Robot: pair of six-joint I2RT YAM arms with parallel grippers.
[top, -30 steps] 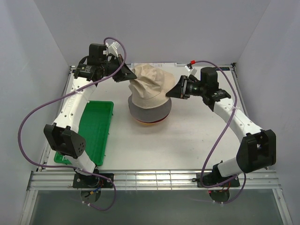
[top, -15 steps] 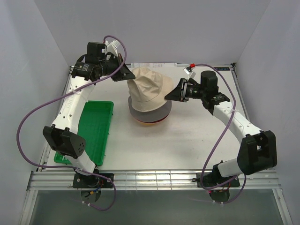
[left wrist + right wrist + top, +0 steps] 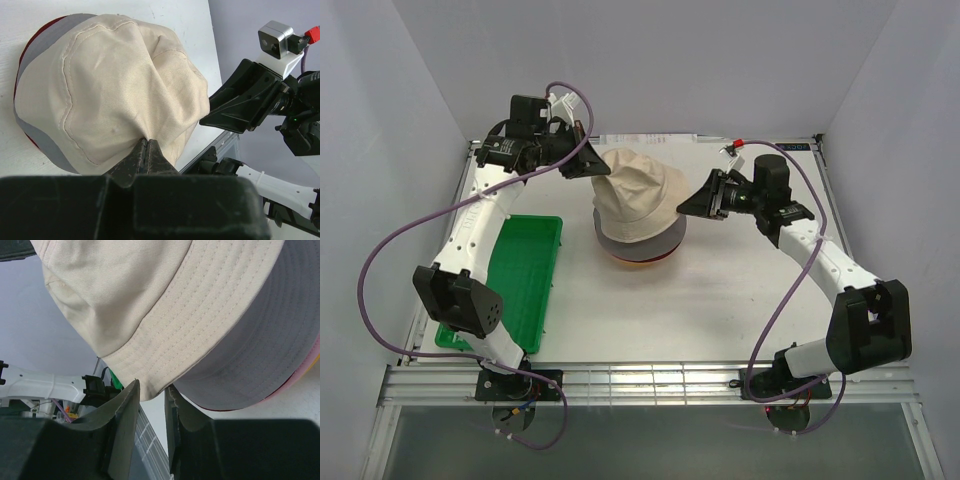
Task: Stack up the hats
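Top external view: we see the hats stacked at frame centre on the white desk (image 3: pixel 740 290). The beige brimmed fabric bucket hat (image 3: pixel 638 190) is on top, over the grey brimmed fabric bucket hat (image 3: pixel 640 238). The rim of the dark red fabric hat (image 3: pixel 620 256) shows under that. The left pincer (image 3: pixel 604 172) sits at the upper left of the stack. In the left wrist view its fingers (image 3: pixel 140 152) are pressed together on a pinched fold of the beige crown. The right pincer (image 3: pixel 684 205) is at the right of the stack, at brim level. In the right wrist view its fingers (image 3: pixel 127 400) stand slightly apart, and the beige brim's edge dips into the mouth of the gap, not clamped. The pale pink fabric hat (image 3: pixel 315 347) peeks out at the right edge of that view. The green plastic tray (image 3: pixel 525 270) is at lower left of the top view, well apart from the stack.
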